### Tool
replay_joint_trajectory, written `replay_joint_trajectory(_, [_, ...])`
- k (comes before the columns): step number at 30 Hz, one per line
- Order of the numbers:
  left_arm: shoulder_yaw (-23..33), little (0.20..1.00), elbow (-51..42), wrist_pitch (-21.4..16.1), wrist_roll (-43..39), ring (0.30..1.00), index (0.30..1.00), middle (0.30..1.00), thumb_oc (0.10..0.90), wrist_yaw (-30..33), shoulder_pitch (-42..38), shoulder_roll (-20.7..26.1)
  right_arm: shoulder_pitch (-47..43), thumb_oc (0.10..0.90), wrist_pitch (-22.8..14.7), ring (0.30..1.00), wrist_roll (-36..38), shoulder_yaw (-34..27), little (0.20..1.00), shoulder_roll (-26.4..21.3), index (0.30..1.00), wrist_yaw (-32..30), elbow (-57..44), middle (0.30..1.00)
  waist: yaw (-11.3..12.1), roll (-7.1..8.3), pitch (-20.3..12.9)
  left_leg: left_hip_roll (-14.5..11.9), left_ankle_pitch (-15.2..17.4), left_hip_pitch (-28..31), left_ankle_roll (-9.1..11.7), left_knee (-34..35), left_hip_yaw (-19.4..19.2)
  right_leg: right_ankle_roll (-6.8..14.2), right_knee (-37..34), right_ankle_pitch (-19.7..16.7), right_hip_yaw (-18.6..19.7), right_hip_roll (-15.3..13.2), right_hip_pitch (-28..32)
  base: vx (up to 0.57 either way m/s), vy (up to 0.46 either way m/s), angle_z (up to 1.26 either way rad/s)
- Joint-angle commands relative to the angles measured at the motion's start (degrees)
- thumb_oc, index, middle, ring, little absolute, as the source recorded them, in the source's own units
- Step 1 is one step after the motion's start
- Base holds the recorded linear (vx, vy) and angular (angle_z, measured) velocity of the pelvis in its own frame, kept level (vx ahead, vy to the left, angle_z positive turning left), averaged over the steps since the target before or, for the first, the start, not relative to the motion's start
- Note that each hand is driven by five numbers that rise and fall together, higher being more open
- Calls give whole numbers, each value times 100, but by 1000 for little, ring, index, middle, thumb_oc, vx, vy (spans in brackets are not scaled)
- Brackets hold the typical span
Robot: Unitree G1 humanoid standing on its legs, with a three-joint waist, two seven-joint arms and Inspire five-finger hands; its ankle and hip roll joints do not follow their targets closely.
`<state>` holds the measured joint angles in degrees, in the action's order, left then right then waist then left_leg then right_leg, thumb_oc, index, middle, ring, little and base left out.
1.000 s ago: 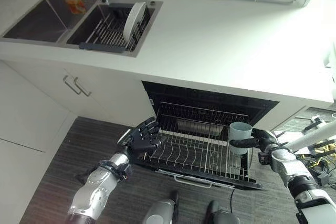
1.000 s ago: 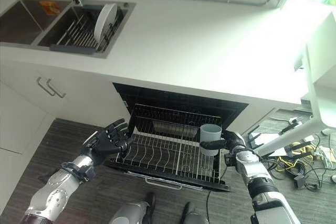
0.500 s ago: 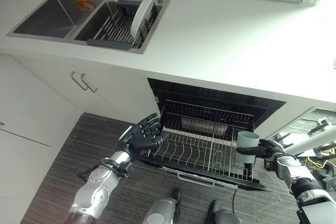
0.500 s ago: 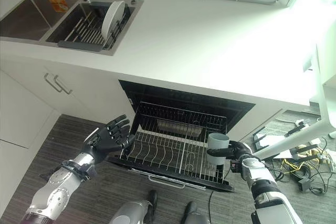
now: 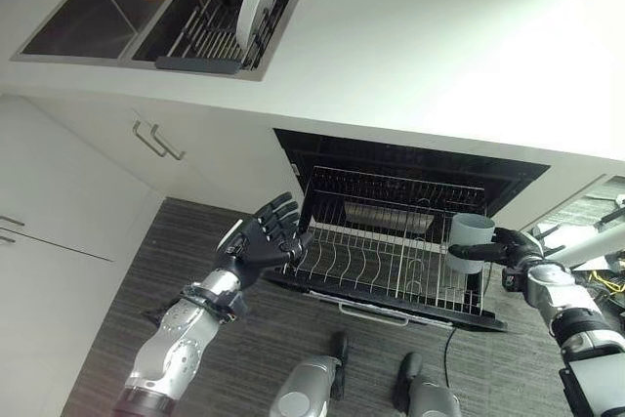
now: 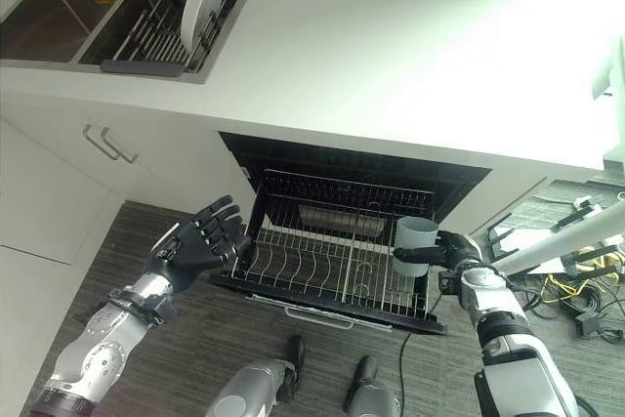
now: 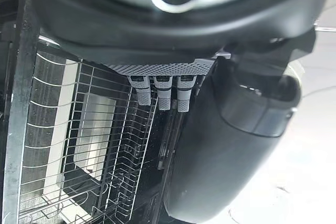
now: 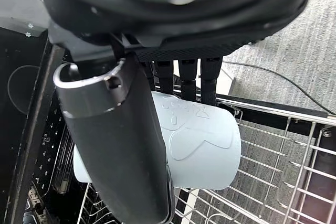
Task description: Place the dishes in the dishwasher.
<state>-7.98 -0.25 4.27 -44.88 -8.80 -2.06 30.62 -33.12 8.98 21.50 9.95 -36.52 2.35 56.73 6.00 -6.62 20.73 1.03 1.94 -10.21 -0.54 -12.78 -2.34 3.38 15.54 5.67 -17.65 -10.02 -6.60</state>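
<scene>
- Left hand (image 5: 262, 244): fingers spread and straight, palm toward the rack, holding nothing. It hovers just beside the near-left corner of the dishwasher rack (image 5: 391, 261), over the dark floor (image 5: 146, 271). Contact with the rack frame cannot be judged.
- Sink (image 5: 88, 17), far left in the white counter (image 5: 439, 36): a drainer basket (image 5: 210, 31) sits in the right basin with one white plate (image 5: 257, 2) on edge in it. That plate is not yet loaded.
- Below the counter the dishwasher (image 5: 410, 158) stands open, the wire rack pulled out over the floor. The tines across the middle look unoccupied.
- Right hand (image 5: 513, 246): thumb and fingers curled around a pale blue-grey cup (image 5: 471, 239). The right wrist view shows the fingers across the far side of the cup wall and the thumb along the near side. The cup is upright, mouth up, at the right end of the rack, and looks to be above the wires rather than resting on them.
- Judgement, step in hand: setting the cup into the right end of the rack. Task roughly mid-way, with the cup in hand and the plate waiting in the sink.
- To do it well: lower the cup straight down between the wires rather than onto a tine, and ideally turn it mouth-down first.
- Open the fingers only once the cup is supported.
- Keep the left hand out of the rack interior, or use it to steady the frame.
- Risk: the cup tips on uneven wires if released early.
</scene>
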Motion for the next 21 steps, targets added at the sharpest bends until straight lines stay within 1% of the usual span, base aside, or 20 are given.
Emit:
replay_joint_trajectory(1, [-49,900,-789,-842,-367,900,900,900,800,40,-536,128,-643,400,-46,300,-146,387,300,-390,300,-34,463,300,55,-142,-73,-384,512,-173,451,-441,-160,139,165,205,163,-34,-272,-130,17,-2])
replay_joint_trajectory(6, [-79,900,-846,-886,-389,900,900,900,800,122,-647,173,-872,400,111,300,-388,593,300,-474,300,-2,638,300,75,-171,5,-365,484,-262,453,-441,-138,141,165,188,170,-46,-354,-60,1,1])
replay_joint_trajectory(7, [-66,900,-849,-899,-429,900,900,900,800,117,-708,234,-999,400,233,300,-486,728,300,-521,300,51,740,300,95,-174,39,-350,468,-299,457,-441,-116,141,165,178,164,-46,-382,-54,-8,3])
replay_joint_trajectory(11, [-68,900,-864,-902,-410,900,900,900,800,114,-779,256,-1159,400,367,300,-586,849,300,-526,300,191,874,300,133,-156,63,-348,456,-328,468,-441,-98,135,165,175,147,-43,-405,-39,-9,4])
replay_joint_trajectory(12, [-75,900,-874,-896,-416,900,900,900,800,128,-808,264,-1185,420,387,331,-569,896,331,-511,331,206,920,331,142,-155,58,-345,454,-339,471,-441,-94,129,165,178,147,-39,-415,-37,-9,7])
replay_joint_trajectory(13, [-72,900,-899,-872,-419,900,900,900,800,146,-834,271,-1211,656,400,684,-553,915,684,-511,684,182,939,684,150,-145,60,-347,453,-348,472,-441,-92,130,165,180,142,-39,-418,-37,-9,5])
replay_joint_trajectory(14, [-75,900,-908,-861,-420,900,900,900,800,149,-849,284,-1235,800,430,900,-530,930,900,-509,900,176,936,900,155,-133,61,-350,451,-353,473,-441,-90,130,165,175,139,-40,-421,0,0,0])
replay_joint_trajectory(21, [-67,900,-884,-843,-424,900,900,900,800,134,-902,324,-1311,800,472,900,-504,970,900,-522,900,140,923,900,164,-69,35,-361,466,-349,474,-441,-84,128,165,175,148,-19,-422,0,0,0])
